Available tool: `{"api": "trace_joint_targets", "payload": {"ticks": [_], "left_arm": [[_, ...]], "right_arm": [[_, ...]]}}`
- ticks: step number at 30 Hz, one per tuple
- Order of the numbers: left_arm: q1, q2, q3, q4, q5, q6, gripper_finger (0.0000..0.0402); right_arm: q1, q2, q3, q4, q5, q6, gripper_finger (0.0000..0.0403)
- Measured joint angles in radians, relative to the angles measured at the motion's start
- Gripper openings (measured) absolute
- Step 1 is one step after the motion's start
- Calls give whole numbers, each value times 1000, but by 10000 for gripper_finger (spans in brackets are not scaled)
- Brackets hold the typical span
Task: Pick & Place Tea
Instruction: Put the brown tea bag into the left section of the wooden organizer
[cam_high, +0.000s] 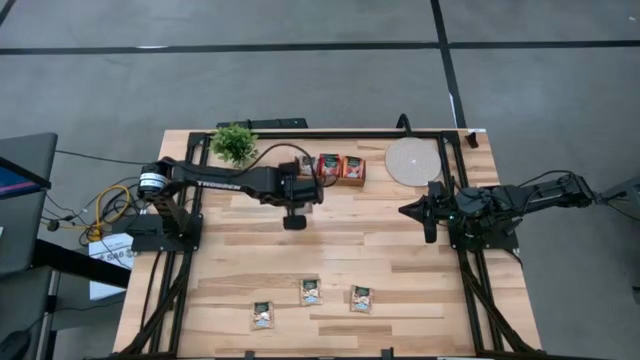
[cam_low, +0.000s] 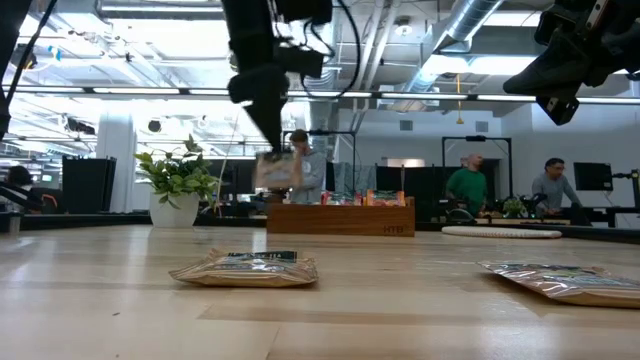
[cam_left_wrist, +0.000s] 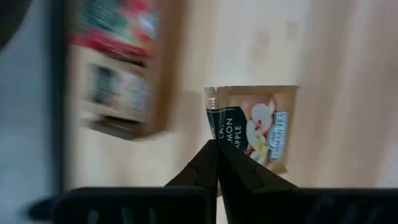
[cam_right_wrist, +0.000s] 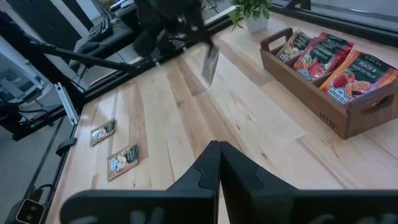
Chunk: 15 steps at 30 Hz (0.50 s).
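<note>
A lemon-apple tea sachet (cam_left_wrist: 252, 127) is pinched by one edge in the closed left gripper (cam_left_wrist: 217, 149) and carried above the table (cam_high: 400, 250), near the wooden tray (cam_right_wrist: 323, 93), presumably for placing there. The right gripper (cam_right_wrist: 219, 149) is held shut, waiting aside. Three sachets (cam_high: 311, 292) lie at the near edge.

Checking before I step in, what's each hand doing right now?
Left hand: closed on a tea sachet, lifted above the table.
Right hand: closed, holding nothing, raised near the right edge.
</note>
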Motion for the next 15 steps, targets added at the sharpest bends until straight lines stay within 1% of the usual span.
{"api": "trace_joint_targets", "payload": {"ticks": [3, 6, 10, 15], "left_arm": [[14, 0, 29, 25, -100, 88, 0], [46, 0, 37, 51, -154, 160, 0], [110, 0, 37, 91, -178, 253, 0], [187, 1, 37, 205, -181, 359, 0]], "right_arm": [[0, 0, 0, 0, 0, 0, 0], [0, 0, 0, 0, 0, 0, 0], [0, 0, 0, 0, 0, 0, 0], [0, 0, 0, 0, 0, 0, 0]]}}
